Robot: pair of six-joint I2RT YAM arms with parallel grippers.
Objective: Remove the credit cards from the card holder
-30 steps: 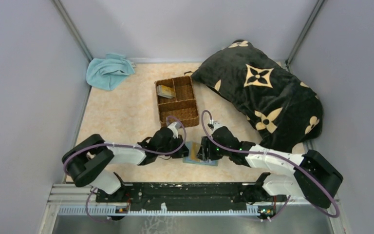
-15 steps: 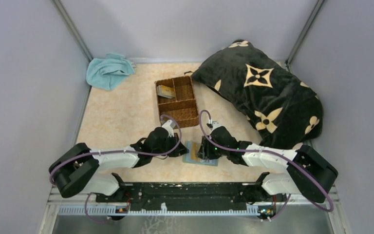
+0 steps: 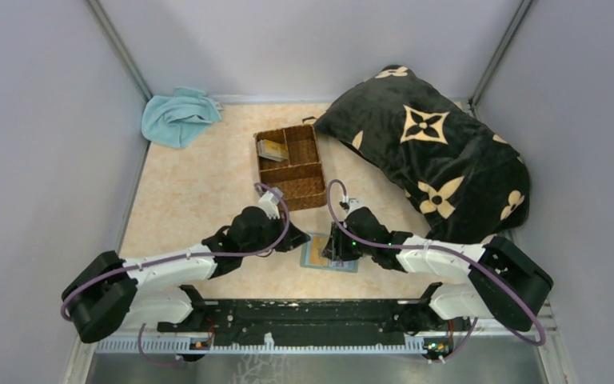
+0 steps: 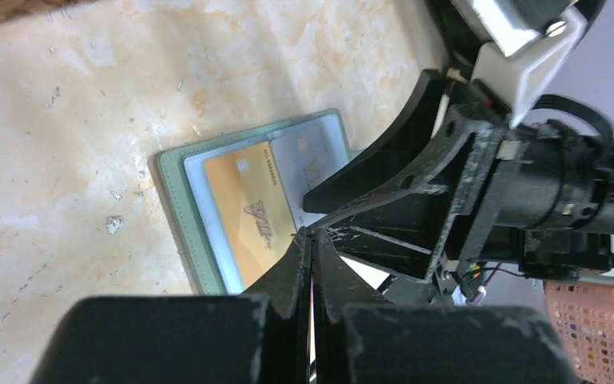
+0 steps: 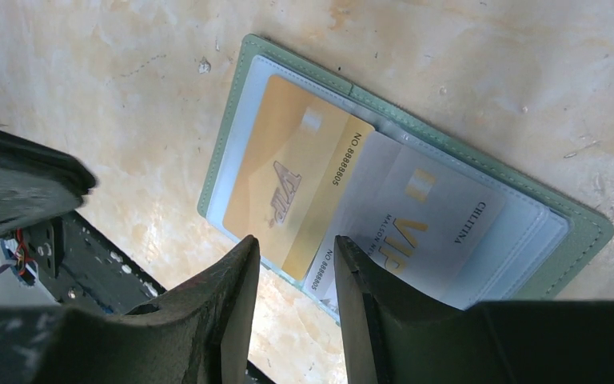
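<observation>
The card holder lies open on the table and may lift with a pulled card: the left gripper, pressed together and empty at its edge, may not be pinning it. The right gripper stands parted over a corner of the gold card and could slip off

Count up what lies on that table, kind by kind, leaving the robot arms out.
Cards showing in the wallet: 2, a gold card and a grey card
Wallet: 1
Basket: 1
Small stack in the basket, too small to identify: 1
Towel: 1
Pillow: 1
Total: 7
</observation>
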